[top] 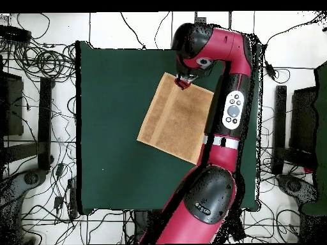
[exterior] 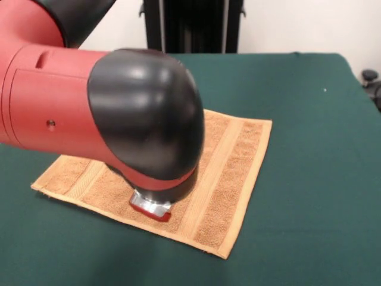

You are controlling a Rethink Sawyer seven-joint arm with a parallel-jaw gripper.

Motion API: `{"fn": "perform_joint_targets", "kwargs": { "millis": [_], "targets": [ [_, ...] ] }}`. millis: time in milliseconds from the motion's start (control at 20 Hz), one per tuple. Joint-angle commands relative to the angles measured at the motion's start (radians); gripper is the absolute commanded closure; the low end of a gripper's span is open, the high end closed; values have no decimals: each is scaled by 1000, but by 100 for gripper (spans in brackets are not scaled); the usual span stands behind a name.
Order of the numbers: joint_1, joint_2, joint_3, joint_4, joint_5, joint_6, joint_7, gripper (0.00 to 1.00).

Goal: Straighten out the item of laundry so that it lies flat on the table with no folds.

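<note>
The golden-tan towel lies spread on the dark green table, with paler bands running along it. In the overhead view the towel is a tilted rectangle right of the table's middle. My gripper points down and hovers just over the towel close to its near edge. Overhead, the gripper sits at the towel's top edge near a corner. The arm's black and red joint hides the towel's left-middle part. The gripper is shut.
The arm runs along the table's right side in the overhead view, over the towel's right edge. The black pedestal stands at the table's far side. Cables and black stands lie on the floor around the table.
</note>
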Motion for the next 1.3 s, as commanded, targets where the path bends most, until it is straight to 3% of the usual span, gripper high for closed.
{"fn": "perform_joint_targets", "kwargs": {
  "millis": [50, 500, 750, 1300],
  "targets": [
    [15, 50, -122, 98, 29, -107, 255, 100],
    [-8, 82, -218, 167, 163, -291, 283, 100],
    [-45, 126, -244, 226, 263, -511, 266, 100],
    [16, 205, -300, 70, 274, -451, 243, 100]
  ]
}}
